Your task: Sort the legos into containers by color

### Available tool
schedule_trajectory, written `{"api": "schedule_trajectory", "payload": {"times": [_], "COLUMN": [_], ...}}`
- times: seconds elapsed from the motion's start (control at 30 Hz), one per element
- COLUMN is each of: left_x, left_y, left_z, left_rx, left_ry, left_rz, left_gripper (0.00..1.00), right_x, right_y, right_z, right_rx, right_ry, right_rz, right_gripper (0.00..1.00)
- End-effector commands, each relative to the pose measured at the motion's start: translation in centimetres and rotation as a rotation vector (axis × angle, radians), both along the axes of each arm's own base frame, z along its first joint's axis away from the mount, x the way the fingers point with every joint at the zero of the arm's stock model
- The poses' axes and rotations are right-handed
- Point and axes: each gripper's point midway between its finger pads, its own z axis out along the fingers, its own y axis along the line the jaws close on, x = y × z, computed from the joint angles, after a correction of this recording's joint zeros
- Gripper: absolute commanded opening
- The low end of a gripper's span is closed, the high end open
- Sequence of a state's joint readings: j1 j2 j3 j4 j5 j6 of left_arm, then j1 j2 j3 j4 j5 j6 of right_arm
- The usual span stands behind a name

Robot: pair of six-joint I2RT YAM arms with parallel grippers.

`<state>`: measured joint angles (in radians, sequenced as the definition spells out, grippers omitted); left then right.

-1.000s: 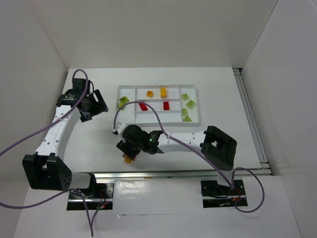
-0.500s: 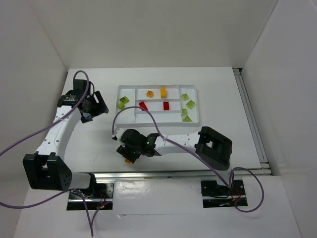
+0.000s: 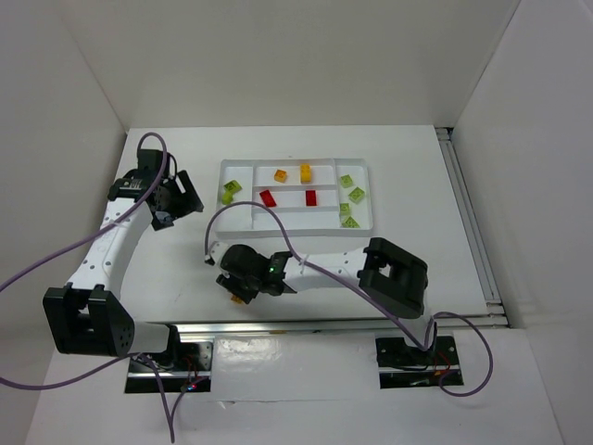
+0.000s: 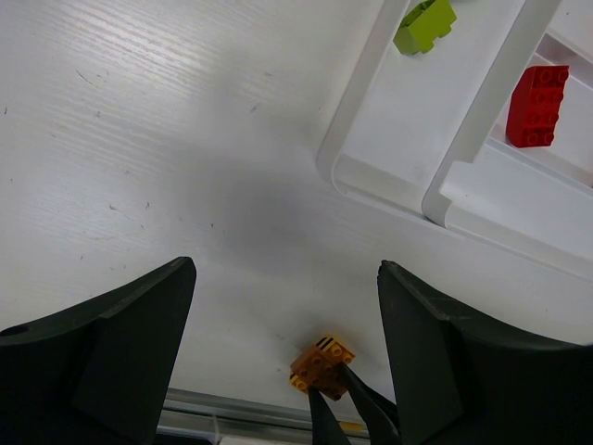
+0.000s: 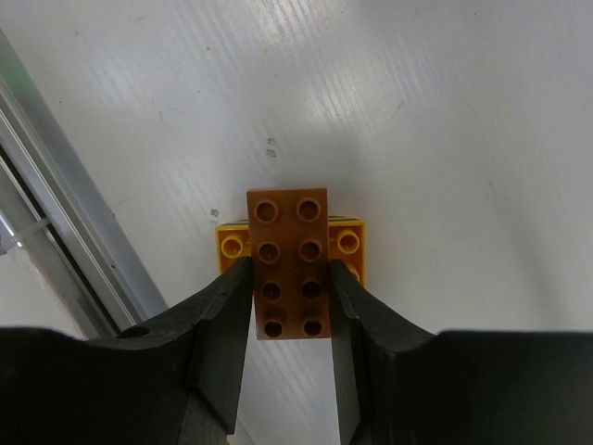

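White table (image 3: pixel 408 158) | right gripper (image 5: pixel 289 278) clamps brown brick (image 5: pixel 287 248) atop orange brick (image 5: pixel 349 243), nearside of tray (image 3: pixel 278 161); stack clear only from right wrist | left gripper (image 4: pixel 285 278) agape, left of tray

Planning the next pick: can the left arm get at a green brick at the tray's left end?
Probably yes: the left pincer hangs open beside that end of the tray, the two green bricks lie together in their compartment, and the right arm is well clear.
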<state>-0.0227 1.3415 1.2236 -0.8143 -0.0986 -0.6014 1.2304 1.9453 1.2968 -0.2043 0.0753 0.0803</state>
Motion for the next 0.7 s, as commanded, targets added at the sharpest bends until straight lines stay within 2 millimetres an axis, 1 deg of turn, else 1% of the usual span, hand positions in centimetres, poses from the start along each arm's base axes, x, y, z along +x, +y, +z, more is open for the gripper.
{"api": "schedule_trajectory", "payload": {"times": [0.0, 0.03, 0.07, 0.1, 0.17, 0.2, 0.23, 0.3, 0.33, 0.37, 0.43, 0.47, 0.5, 0.53, 0.57, 0.6, 0.63, 0.67], "left_x": [0.3, 0.3, 0.3, 0.3, 0.3, 0.4, 0.5, 0.6, 0.8, 1.0, 1.2, 1.3, 1.5, 1.7, 1.5, 1.9, 1.8, 1.6], "left_y": [0.2, 0.2, 0.2, 0.2, 0.0, -0.5, -0.8, -1.5, -1.7, -1.9, -2.7, -3.1, -3.5, -4.3, -4.9, -5.8, -7.3, -8.1], "left_z": [0.1, 0.1, 0.1, 0.1, 0.1, 0.2, 0.0, 0.4, 0.5, 0.6, 0.9, 1.1, 1.6, 2.2, 2.7, 4.0, 4.9, 5.3], "left_rx": [0.011, 0.012, 0.012, 0.012, 0.004, -0.018, -0.028, -0.056, -0.064, -0.066, -0.096, -0.115, -0.123, -0.140, -0.154, -0.156, -0.186, -0.188], "left_ry": [-0.012, -0.012, -0.012, -0.012, -0.012, -0.021, -0.011, -0.022, -0.033, -0.042, -0.059, -0.070, -0.082, -0.106, -0.118, -0.180, -0.219, -0.246], "left_rz": [-0.013, -0.013, -0.013, -0.013, -0.018, -0.046, -0.065, -0.097, -0.102, -0.123, -0.176, -0.190, -0.214, -0.252, -0.272, -0.316, -0.400, -0.446], "left_gripper": [0.90, 0.90, 0.90, 0.90, 0.90, 0.90, 0.90, 0.90, 0.90, 0.90, 0.88, 0.85, 0.85, 0.85, 0.85, 0.85, 0.85, 0.85], "right_x": [0.0, 0.2, 0.5, 0.4, 0.9, 0.8, 1.6, 2.1, 2.4, 3.2, 4.0, 5.8, 5.8, 7.6, 8.1, 8.0, 8.2, 9.7], "right_y": [0.5, 0.5, 0.5, 0.5, 0.5, 0.3, 0.2, 0.0, -0.4, -0.7, -1.5, -2.7, -2.8, -4.4, -5.0, -5.4, -6.3, -7.8], "right_z": [0.5, 0.5, 1.2, 1.3, 3.4, 3.8, 5.1, 6.4, 6.7, 8.0, 8.8, 9.2, 10.8, 10.9, 11.4, 12.8, 12.6, 12.9], "right_rx": [-0.015, -0.018, -0.011, -0.008, 0.028, 0.028, 0.046, 0.089, 0.102, 0.152, 0.203, 0.228, 0.301, 0.322, 0.350, 0.405, 0.420, 0.446], "right_ry": [-0.019, -0.025, -0.039, -0.033, -0.065, -0.065, -0.081, -0.054, -0.039, -0.013, 0.053, 0.086, 0.140, 0.165, 0.188, 0.218, 0.256, 0.273], "right_rz": [0.003, -0.003, -0.013, -0.021, -0.039, -0.039, -0.059, -0.079, -0.088, -0.094, -0.120, -0.160, -0.149, -0.194, -0.202, -0.177, -0.196, -0.229], "right_gripper": [0.39, 0.37, 0.36, 0.33, 0.28, 0.28, 0.27, 0.26, 0.26, 0.26, 0.25, 0.25, 0.23, 0.23, 0.22, 0.22, 0.22, 0.22]}}
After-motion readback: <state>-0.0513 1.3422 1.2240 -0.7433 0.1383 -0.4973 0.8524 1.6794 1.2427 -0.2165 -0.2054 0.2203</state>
